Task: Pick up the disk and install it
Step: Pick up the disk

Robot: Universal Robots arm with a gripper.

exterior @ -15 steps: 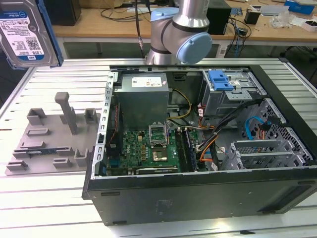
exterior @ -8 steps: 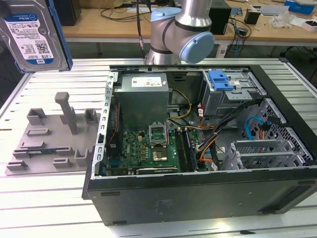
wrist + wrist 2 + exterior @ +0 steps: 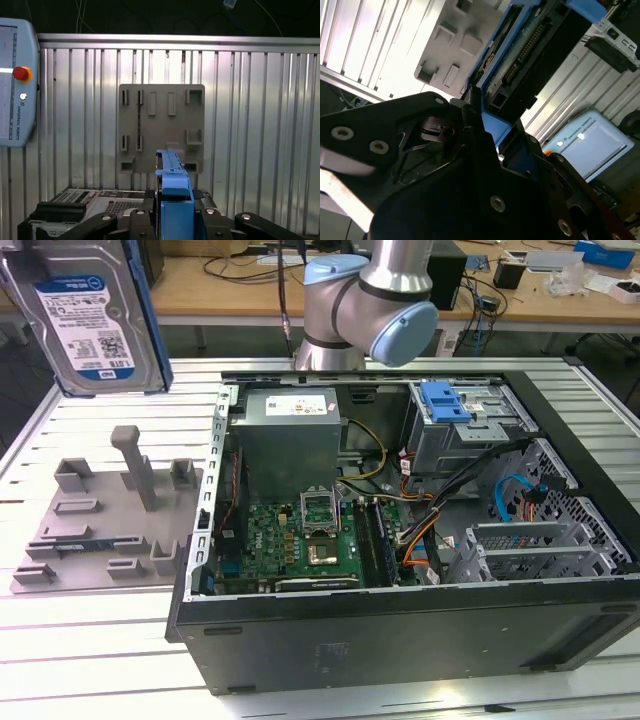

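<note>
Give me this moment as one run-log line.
gripper: fingers shut on silver rectangular disk in blue plastic bracket | disk: held above grey plastic fixture plate | open black computer case: disk not yet inside

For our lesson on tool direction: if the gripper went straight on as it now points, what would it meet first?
Probably the grey fixture plate: in the first wrist view the gripper, shut on the disk, aims at it; depth is unclear.
</note>
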